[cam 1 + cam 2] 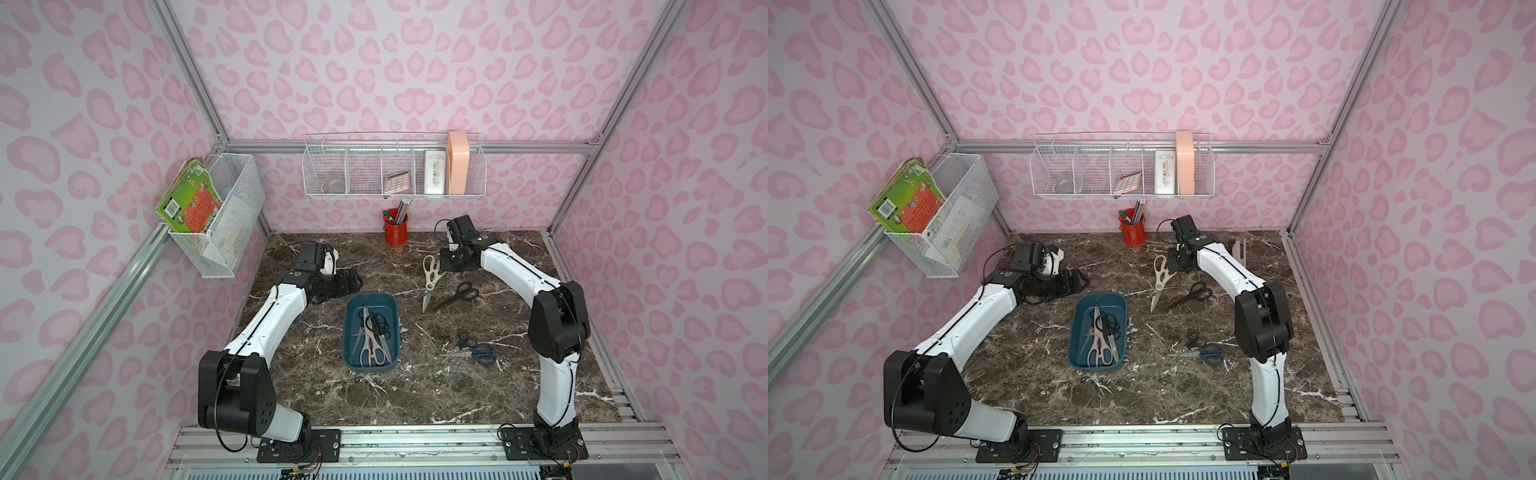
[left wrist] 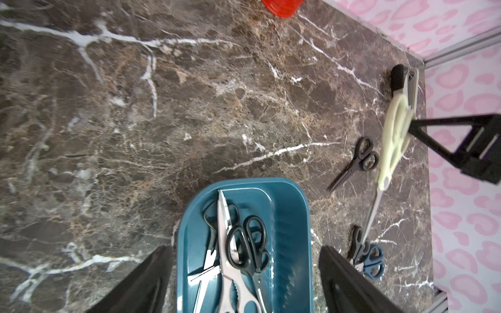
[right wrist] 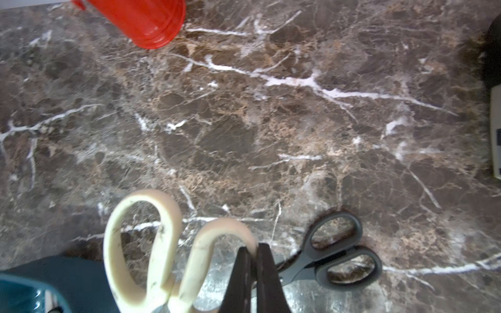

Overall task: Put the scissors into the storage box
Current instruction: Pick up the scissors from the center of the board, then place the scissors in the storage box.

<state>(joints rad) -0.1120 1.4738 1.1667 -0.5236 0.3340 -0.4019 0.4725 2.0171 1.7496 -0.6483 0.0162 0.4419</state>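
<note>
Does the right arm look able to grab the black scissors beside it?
Probably not yet: the right end effector is shut on the cream scissors by the handle. The black scissors lie uncovered close by.

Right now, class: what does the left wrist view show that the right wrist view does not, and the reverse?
Left wrist view only: the inside of the storage box, with pink scissors and black scissors lying in it, and blue scissors outside it. Right wrist view only: a close look at the right gripper shut on one handle loop of the cream scissors. Both: the cream scissors, a loose black-handled pair beside them, the red cup, part of the box.
</note>
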